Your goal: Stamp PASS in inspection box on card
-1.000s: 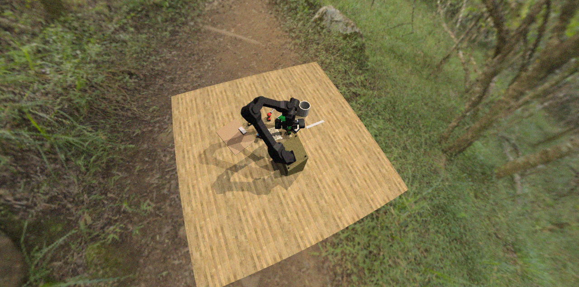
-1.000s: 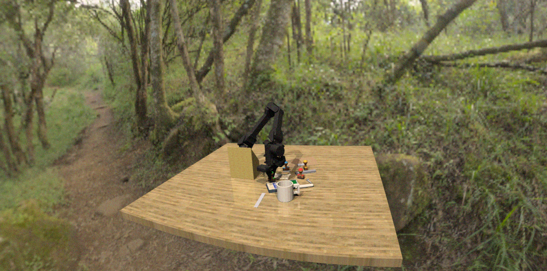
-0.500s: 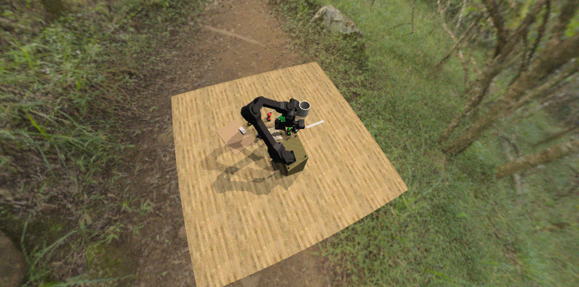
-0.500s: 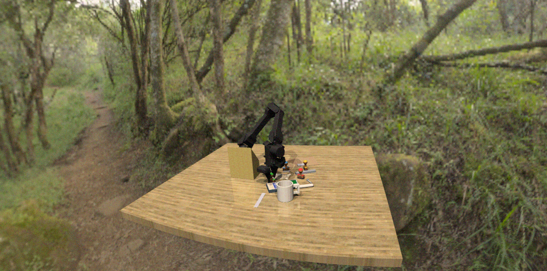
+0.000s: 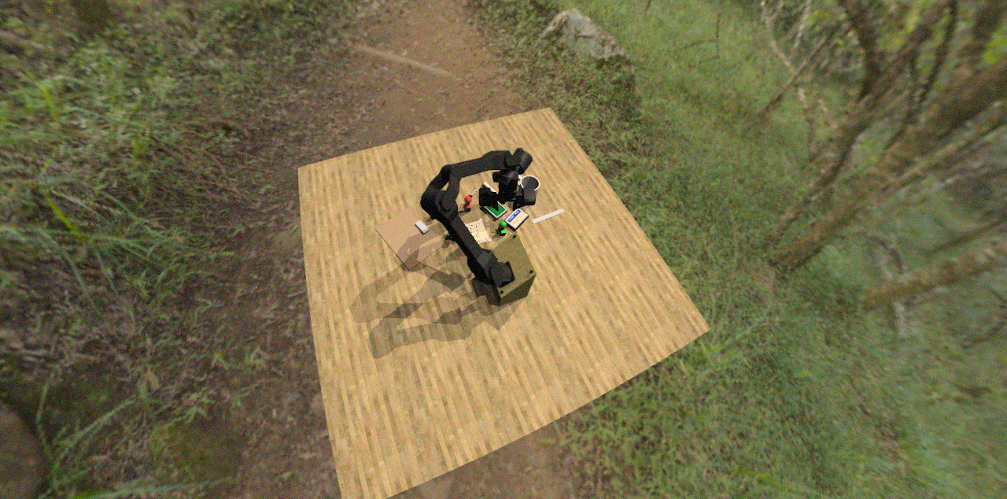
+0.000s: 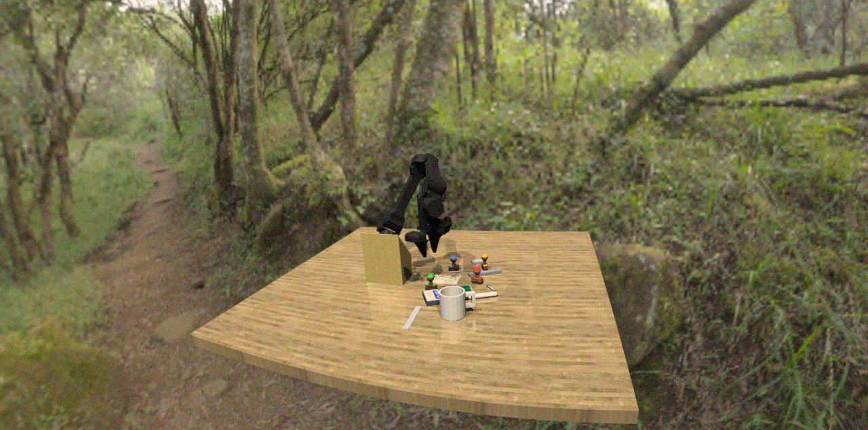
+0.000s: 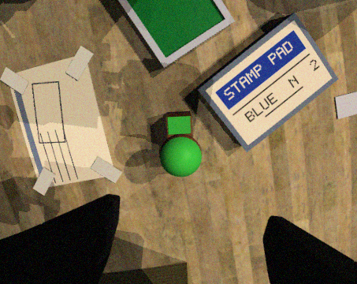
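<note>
The green-knobbed stamp (image 5: 501,229) (image 6: 430,282) (image 7: 180,156) stands upright on the bench between the card and the blue-labelled stamp pad box. My gripper (image 5: 505,202) (image 6: 429,249) (image 7: 194,218) is open and empty, raised above the bench, with the stamp below and ahead of the fingertips in the wrist view. The card (image 5: 480,233) (image 6: 447,279) (image 7: 85,138) is taped down at the left in the wrist view. Its box outline (image 7: 36,113) shows no clear print inside. A green ink pad (image 5: 496,209) (image 7: 178,28) lies open beyond the stamp. The stamp's lettering is not legible.
The box labelled STAMP PAD (image 5: 517,219) (image 6: 431,297) (image 7: 269,87) lies right of the stamp. A white mug (image 6: 451,304) and a white strip (image 5: 547,216) (image 6: 411,317) are nearby. Red (image 6: 477,275), blue (image 6: 453,263) and yellow (image 6: 484,261) stamps stand beyond the card.
</note>
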